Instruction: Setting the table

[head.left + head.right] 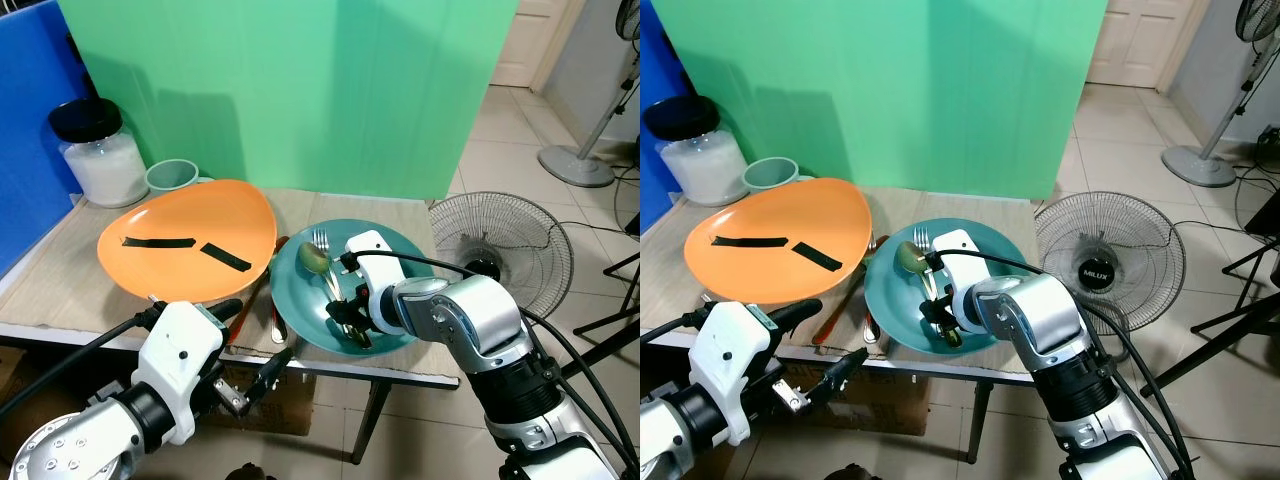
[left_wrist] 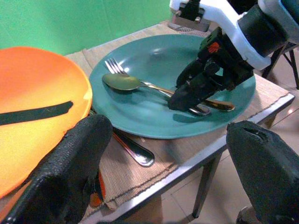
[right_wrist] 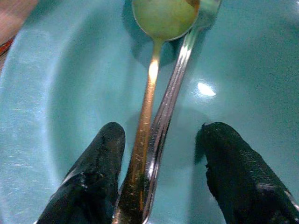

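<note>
Indoors, a mat-covered table (image 1: 60, 270) stands before a green screen (image 1: 300, 90) on tiled floor, a fan (image 1: 500, 250) beside it. Another utensil (image 2: 135, 149) lies half hidden under the teal plate (image 1: 400, 245). That plate holds a spoon (image 3: 161, 18) and fork (image 1: 321, 240); the right gripper (image 3: 161, 172) straddles their handles, fingers apart. The left gripper (image 2: 168, 182) hovers wide open off the table edge, near the orange plate (image 1: 190, 215).

you're looking at a teal plate (image 1: 400, 245) holding a gold-toned spoon (image 3: 161, 18) and a silver fork (image 3: 175, 88). to its left in the frame sits an orange plate (image 1: 180, 215) marked with two black tape strips (image 1: 190, 247). the bench (image 1: 60, 285) wears a beige woven mat. both end effectors, right (image 3: 161, 179) and left (image 2: 173, 177), have black fingers; behind, a green backdrop (image 1: 300, 90).
</note>
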Controlling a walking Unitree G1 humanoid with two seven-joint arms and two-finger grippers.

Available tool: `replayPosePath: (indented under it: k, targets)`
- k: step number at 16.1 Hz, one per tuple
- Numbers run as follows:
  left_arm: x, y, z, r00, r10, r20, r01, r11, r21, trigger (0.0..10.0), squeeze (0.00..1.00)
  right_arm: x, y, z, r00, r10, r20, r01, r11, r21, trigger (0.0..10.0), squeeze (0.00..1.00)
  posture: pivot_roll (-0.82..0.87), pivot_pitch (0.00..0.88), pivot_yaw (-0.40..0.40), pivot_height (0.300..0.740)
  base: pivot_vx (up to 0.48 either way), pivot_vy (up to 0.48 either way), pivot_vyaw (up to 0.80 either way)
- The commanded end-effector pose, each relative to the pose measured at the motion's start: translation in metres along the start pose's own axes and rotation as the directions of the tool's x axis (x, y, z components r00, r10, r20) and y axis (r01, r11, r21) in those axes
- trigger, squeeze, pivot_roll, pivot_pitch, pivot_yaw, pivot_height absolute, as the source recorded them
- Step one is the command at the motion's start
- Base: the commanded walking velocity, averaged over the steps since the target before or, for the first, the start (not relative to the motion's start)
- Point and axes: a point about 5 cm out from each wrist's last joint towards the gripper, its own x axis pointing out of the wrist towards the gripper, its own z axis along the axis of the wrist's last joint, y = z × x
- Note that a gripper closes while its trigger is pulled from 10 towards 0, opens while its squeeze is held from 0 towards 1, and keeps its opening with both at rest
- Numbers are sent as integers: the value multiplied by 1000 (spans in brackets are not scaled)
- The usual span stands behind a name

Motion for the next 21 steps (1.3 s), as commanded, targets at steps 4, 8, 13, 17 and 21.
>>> replayPosePath:
  k: [4,8,13,17,21]
  targets:
    - [-3,-1,4,1000,-3,6,3,1000,9,10000,0,0,0,1,1000,-3,-6,2,1000,-8,0,0,84,0,-29,740,0,0,0]
    - [-4,-1,4,1000,-2,6,2,1000,5,10000,0,1,0,3,1000,3,-3,-3,1000,-12,0,0,85,0,-31,740,0,0,0]
    - [-3,-2,4,1000,-2,5,2,1000,5,10000,0,-1,0,5,1000,10,1,-10,1000,-17,0,0,85,0,-33,740,0,0,0]
    - [-4,-2,4,1000,1,5,-1,1000,6,10000,0,-2,1,6,1000,15,4,-15,1000,-19,0,0,85,0,-34,740,0,0,0]
    - [-3,-2,4,1000,3,5,-3,1000,7,10000,0,-3,1,9,1000,21,16,-21,1000,-21,0,0,84,0,-33,740,0,0,0]
